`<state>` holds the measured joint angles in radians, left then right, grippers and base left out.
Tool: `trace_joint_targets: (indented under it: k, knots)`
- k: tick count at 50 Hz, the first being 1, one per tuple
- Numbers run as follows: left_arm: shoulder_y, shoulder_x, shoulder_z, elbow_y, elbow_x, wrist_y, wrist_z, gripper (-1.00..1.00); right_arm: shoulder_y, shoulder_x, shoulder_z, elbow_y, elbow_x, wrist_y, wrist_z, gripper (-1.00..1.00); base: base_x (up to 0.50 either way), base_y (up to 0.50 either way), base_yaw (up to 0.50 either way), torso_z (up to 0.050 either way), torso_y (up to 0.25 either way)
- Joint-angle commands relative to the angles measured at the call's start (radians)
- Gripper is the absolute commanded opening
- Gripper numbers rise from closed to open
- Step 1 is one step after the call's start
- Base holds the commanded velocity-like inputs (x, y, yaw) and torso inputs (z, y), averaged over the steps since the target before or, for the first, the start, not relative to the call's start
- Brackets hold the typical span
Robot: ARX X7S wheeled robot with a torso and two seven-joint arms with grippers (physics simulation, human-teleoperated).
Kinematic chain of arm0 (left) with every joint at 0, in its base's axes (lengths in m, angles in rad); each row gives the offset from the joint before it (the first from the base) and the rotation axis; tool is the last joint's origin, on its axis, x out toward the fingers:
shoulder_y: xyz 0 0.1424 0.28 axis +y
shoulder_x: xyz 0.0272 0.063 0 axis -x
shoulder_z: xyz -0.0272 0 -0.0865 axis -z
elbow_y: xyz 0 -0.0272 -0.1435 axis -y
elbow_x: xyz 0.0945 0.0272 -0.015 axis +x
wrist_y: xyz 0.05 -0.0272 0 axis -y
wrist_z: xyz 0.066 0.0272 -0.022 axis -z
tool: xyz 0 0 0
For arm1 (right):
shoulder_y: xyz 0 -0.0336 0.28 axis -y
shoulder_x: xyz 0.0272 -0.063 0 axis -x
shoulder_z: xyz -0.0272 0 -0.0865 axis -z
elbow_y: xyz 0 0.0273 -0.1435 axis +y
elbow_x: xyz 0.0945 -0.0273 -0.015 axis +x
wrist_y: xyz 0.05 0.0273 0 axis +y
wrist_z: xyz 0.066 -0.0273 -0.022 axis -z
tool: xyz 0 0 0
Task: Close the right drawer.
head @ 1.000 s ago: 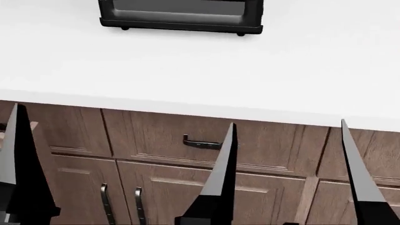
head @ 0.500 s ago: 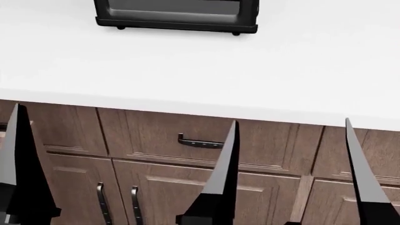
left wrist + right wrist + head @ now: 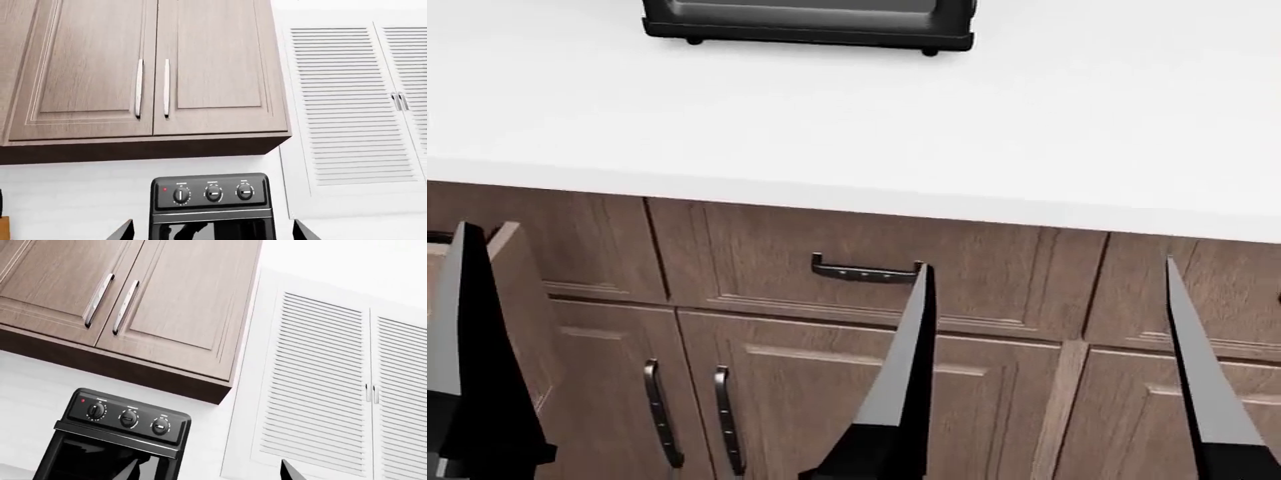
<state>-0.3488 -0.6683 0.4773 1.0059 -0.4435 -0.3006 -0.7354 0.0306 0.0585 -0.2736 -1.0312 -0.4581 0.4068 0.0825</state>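
White tabletop across the head view, black toaster oven at its far edge. Below, brown drawer fronts and cabinet doors with vertical handles. Above the oven, in the wrist views, wooden wall cabinets beside white louvered doors.

Both arms raised in front of the cabinets, pointing up and forward. Left gripper spread wide, right gripper likewise, pinching nothing.

Right drawer at the head view's left edge, jutting out of the cabinet face toward the robot, partly hidden behind a left finger.

Right drawer — brown, ajar, far left
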Motion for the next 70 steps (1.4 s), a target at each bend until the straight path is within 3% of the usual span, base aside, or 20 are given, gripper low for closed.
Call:
trace_joint_targets:
  k: [1,48,70]
  knots:
    - [-0.003,-0.006,0.006,0.001,-0.002,0.004,-0.007,1.00,0.007,0.002,-0.002,0.009,0.002,-0.003,0.002,1.00,-0.02,0.16,0.00,0.000,0.000]
    - [-0.019,-0.027,0.027,-0.008,-0.013,0.022,-0.032,1.00,-0.012,0.061,-0.041,0.014,0.010,-0.032,0.038,1.00,-0.01,0.14,0.00,0.000,0.000]
    - [-0.022,-0.035,0.038,-0.011,-0.010,0.031,-0.038,1.00,-0.009,0.079,-0.058,0.027,0.018,-0.058,0.040,1.00,0.36,0.04,0.00,0.000,0.000]
